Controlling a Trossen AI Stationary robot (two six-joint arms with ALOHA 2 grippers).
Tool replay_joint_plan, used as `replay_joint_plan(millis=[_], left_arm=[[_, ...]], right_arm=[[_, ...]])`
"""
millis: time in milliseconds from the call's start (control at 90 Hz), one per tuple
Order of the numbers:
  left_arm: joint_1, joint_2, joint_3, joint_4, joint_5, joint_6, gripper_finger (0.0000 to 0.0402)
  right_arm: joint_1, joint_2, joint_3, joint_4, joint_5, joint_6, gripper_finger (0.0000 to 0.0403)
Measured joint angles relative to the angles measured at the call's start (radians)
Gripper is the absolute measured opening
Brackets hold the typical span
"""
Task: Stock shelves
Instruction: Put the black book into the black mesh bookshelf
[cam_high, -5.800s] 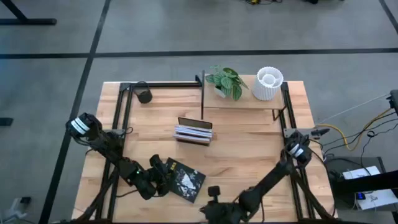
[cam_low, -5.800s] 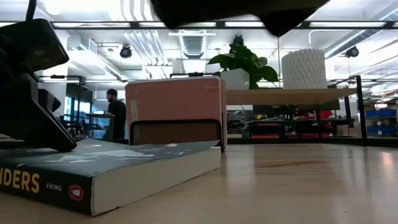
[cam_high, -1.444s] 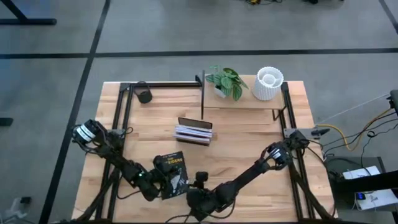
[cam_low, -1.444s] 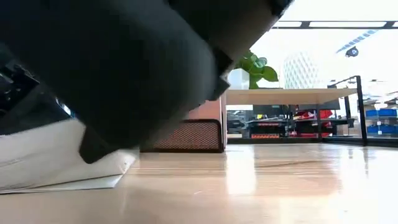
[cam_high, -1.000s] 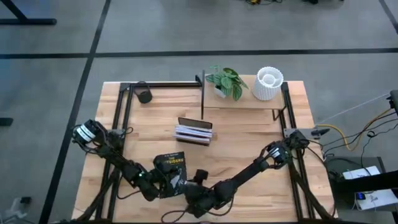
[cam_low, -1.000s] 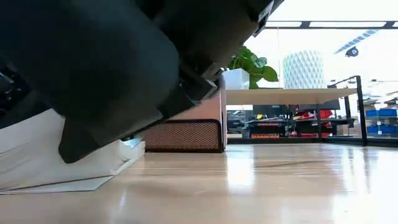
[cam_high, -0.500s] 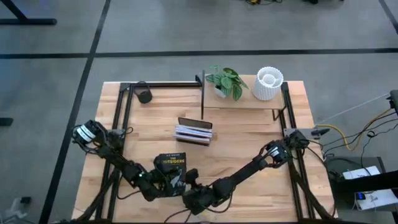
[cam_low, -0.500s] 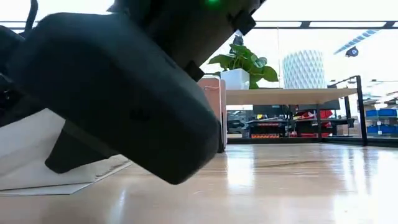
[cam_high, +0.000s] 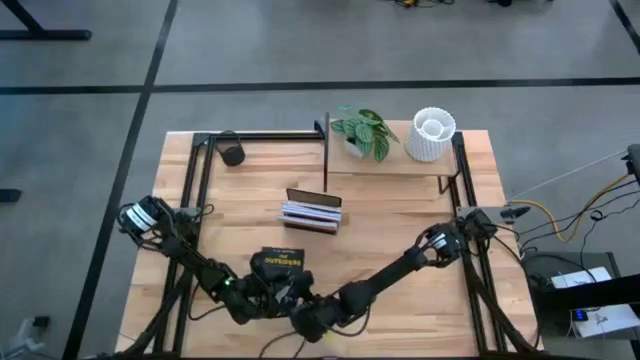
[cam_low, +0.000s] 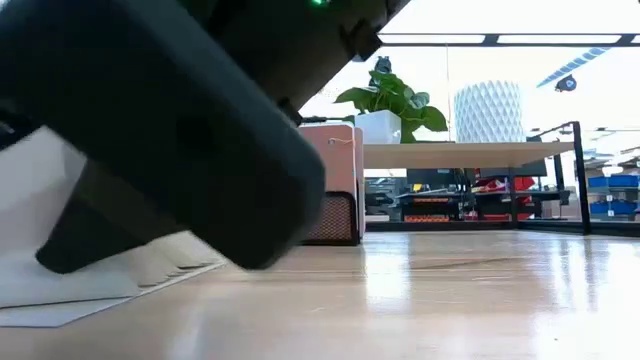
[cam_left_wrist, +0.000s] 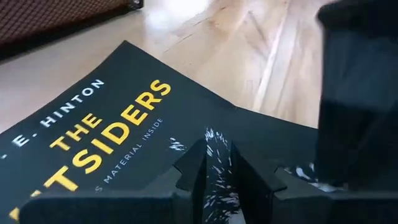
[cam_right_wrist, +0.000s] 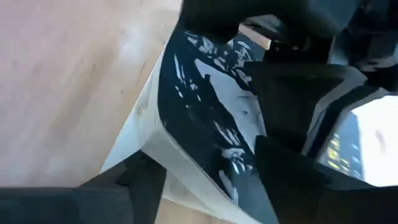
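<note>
Left gripper (cam_high: 262, 294): at near edge of light-wood tabletop (cam_high: 400, 215), left of centre; two dark fingers (cam_left_wrist: 189, 168) nearly together in left wrist view, over front cover of dark paperback with yellow title lettering (cam_high: 277, 265).
Right gripper (cam_high: 300, 312): just right of left gripper, at same book's near corner; dark fingers (cam_right_wrist: 286, 168) set wide on either side of book's pale page block in right wrist view; actual clamp on book cannot be told.
Book: lies near front of table, cover up, tilted off the surface at gripper end; pale pages visible in low view (cam_low: 60, 260).
Shelves: thin black metal frame unit with pale wooden board (cam_high: 390, 165), at far right part of tabletop, well apart from both grippers; board (cam_low: 470, 153) raised off table in low view.
On board: green leafy plant in small white pot (cam_high: 362, 130) at left end, white ribbed cylindrical vase (cam_high: 432, 133) at right end.
Book rack: small dark mesh rack holding pinkish books (cam_high: 312, 212), mid-table, between book and shelves.
Far left: small dark cylinder (cam_high: 232, 154) beside black frame rail.
</note>
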Motion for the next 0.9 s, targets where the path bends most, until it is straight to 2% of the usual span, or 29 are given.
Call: replay_joint_plan(millis=[278, 411, 533, 900], left_arm=[[0.000, -0.002, 0.000, 0.007, 0.011, 0.005, 0.0058], [0.001, -0.009, 0.000, 0.010, 0.014, 0.042, 0.0058], [-0.001, -0.010, -0.002, 0.039, -0.031, 0.054, 0.0058], [0.001, -0.014, -0.002, 0.071, -0.065, 0.056, 0.0058]], right_arm=[[-0.002, 0.000, 0.001, 0.005, -0.032, 0.030, 0.0026], [-0.002, 0.000, 0.001, 0.004, -0.034, 0.057, 0.0026], [-0.002, 0.000, 0.001, -0.006, -0.021, 0.094, 0.0037], [0.000, -0.003, 0.000, -0.013, 0.038, 0.153, 0.0028]])
